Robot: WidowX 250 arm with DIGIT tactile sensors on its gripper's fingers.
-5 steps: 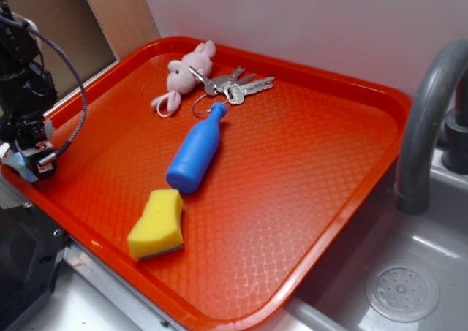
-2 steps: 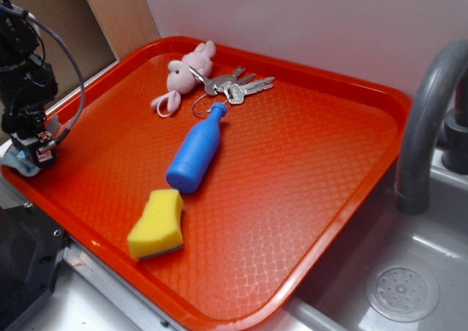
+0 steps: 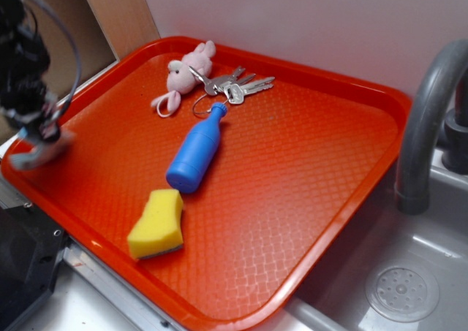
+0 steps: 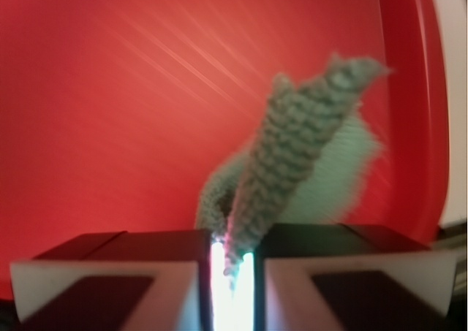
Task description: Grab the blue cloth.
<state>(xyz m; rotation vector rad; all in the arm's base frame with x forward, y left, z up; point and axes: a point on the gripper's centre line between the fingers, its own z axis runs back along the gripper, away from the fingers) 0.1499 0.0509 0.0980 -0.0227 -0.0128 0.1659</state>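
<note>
The blue cloth [image 4: 292, 148] (pale grey-green here, fuzzy, ribbed, drawn into a pointed fold) hangs pinched between the nearly closed gripper [image 4: 232, 261] fingers, over the red tray [image 3: 307, 170] near its left edge.

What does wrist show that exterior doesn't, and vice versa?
Wrist only: the blue cloth pinched between nearly closed jaws, its knit texture visible.
Exterior only: bottle, yellow sponge, keys, pink plush, faucet, and the blurred arm at the tray's left edge.
Both: the gripper, the cloth and the orange tray.
</note>
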